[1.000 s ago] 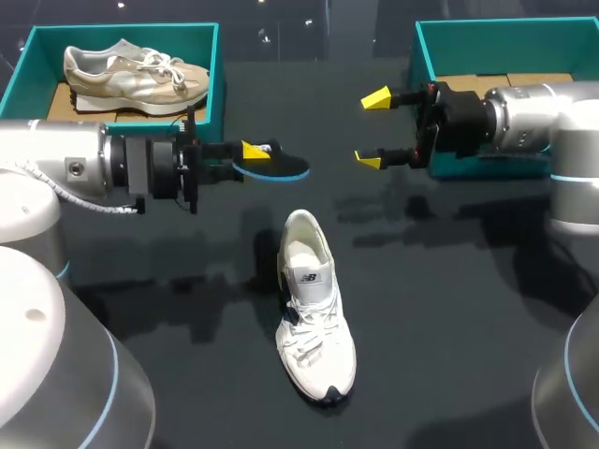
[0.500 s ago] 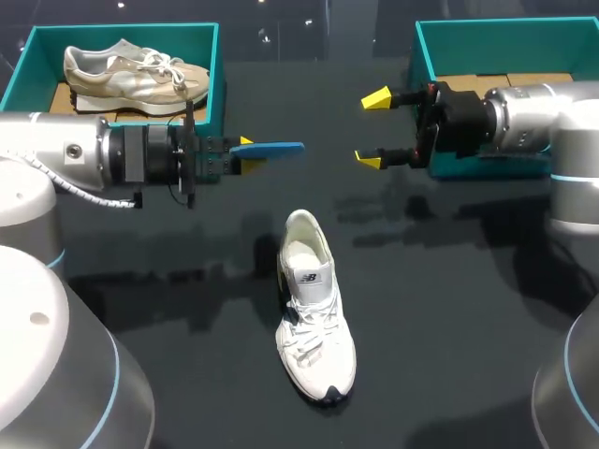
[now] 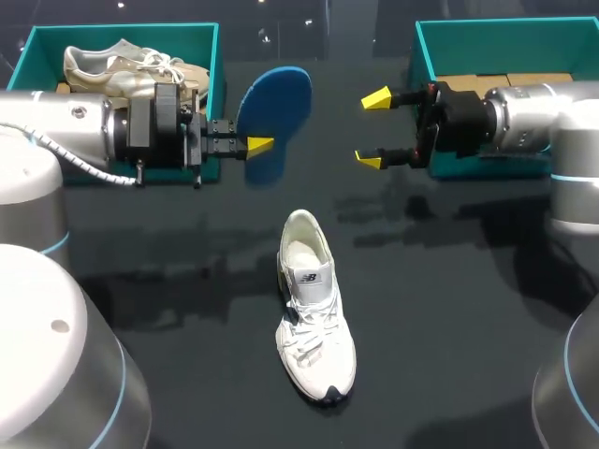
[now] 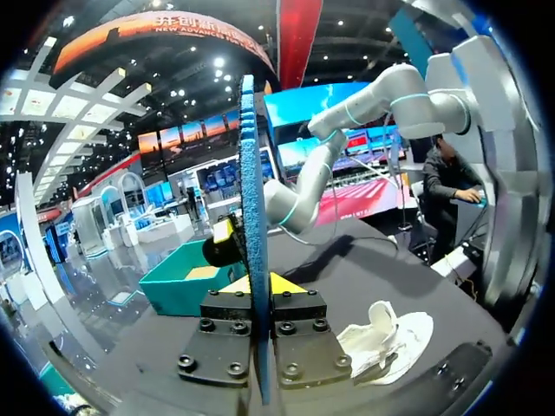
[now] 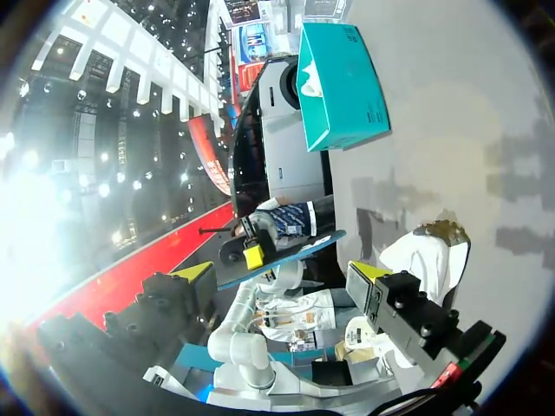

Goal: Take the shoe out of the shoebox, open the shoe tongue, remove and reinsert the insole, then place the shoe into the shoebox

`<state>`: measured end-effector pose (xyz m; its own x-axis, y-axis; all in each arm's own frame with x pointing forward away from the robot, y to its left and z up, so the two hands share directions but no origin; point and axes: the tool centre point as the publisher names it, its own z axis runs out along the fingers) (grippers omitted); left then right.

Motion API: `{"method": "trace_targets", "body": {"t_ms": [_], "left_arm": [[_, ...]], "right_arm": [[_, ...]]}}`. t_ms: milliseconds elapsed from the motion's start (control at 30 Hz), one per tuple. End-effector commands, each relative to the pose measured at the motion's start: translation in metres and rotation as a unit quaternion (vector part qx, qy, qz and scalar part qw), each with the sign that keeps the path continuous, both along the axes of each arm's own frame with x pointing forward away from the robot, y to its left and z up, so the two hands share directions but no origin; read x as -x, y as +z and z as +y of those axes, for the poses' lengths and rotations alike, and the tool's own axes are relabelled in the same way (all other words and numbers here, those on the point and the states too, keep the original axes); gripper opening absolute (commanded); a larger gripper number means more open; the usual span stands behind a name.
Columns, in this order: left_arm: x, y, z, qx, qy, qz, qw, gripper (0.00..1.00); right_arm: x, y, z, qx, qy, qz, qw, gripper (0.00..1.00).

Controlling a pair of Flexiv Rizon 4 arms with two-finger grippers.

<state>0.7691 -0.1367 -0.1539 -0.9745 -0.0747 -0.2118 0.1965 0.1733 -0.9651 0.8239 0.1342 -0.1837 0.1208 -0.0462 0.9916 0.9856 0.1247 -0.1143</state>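
Dark table (image 3: 449, 309): white shoe (image 3: 314, 318) lies at centre, its opening toward 12. Your left end effector (image 3: 255, 146) at 11 clamps the blue insole (image 3: 276, 103) by one edge only, so it can pivot or slip out. Right end effector (image 3: 372, 129) at 1 is spread and empty.

Table (image 3: 449, 318) open around shoe (image 3: 315, 318), insole (image 3: 276, 112) held upright beyond

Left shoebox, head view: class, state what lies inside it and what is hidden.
Inside the left shoebox lies a beige shoe. My left arm covers the box's near part, so anything there is hidden.
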Motion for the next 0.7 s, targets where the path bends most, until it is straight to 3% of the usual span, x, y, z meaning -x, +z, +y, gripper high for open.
{"method": "trace_targets", "body": {"t_ms": [33,333,500,700], "left_arm": [[0.001,0.006,0.005,0.018,0.043,0.206,0.977,0.0],[-0.002,0.021,0.011,0.053,0.057,0.318,0.945,0.0],[-0.005,0.016,0.006,0.078,0.086,0.366,0.923,0.0],[-0.012,0.007,-0.002,0.086,0.103,0.463,0.876,0.0]], "right_arm": [[0.001,0.0,0.0,0.001,-0.001,0.0,1.0,1.0],[0.001,0.0,0.0,0.001,-0.001,0.0,1.0,1.0],[0.001,0.0,0.0,0.001,-0.001,0.0,1.0,1.0],[0.001,0.0,0.0,0.001,-0.001,0.0,1.0,1.0]]}}
